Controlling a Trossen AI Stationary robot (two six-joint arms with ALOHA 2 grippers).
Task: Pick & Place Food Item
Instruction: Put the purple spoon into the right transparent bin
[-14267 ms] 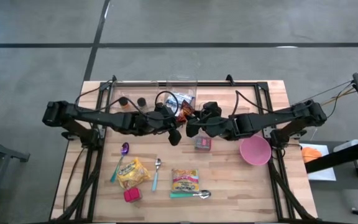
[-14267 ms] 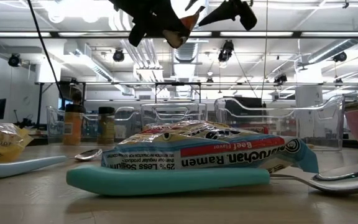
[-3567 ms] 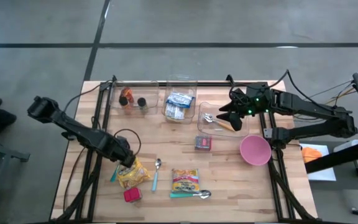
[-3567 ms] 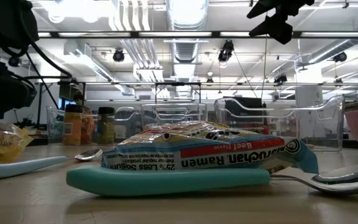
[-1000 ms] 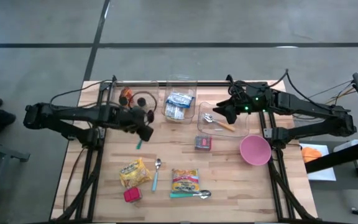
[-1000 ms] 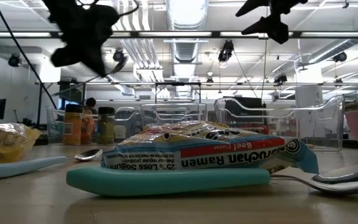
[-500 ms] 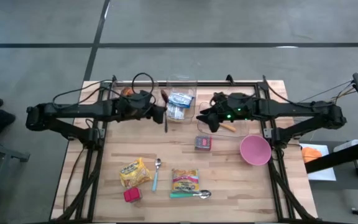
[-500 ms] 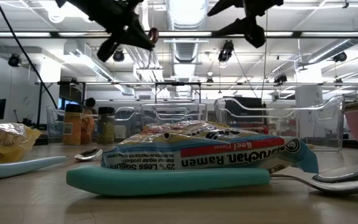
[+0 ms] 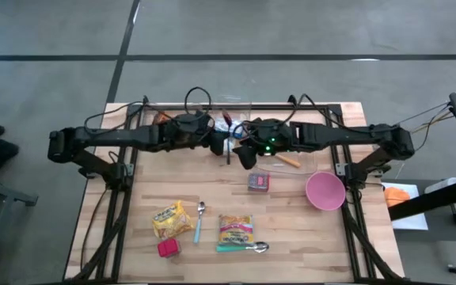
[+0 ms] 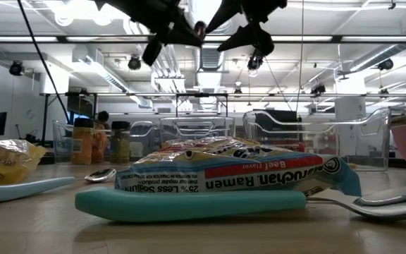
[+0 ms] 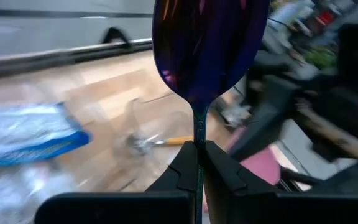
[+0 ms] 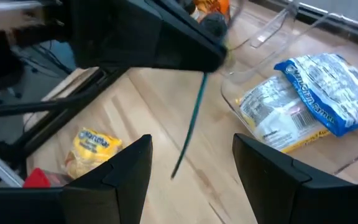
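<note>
High over the back middle of the bench point(image 9: 291, 229), the left hand point(image 11: 199, 163) is clamped on the teal handle of a purple-bowled spoon point(image 11: 207, 56), held in the air beside the clear bins; the right hand point(image 12: 191, 162) faces it close by, fingers apart and empty

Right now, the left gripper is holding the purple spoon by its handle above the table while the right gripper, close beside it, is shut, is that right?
Not quite: the right gripper is open, its two fingers spread wide apart in the right wrist view. The rest holds: the left gripper is clamped on the handle of the purple spoon, up above the table, with the right gripper close beside it.
</note>
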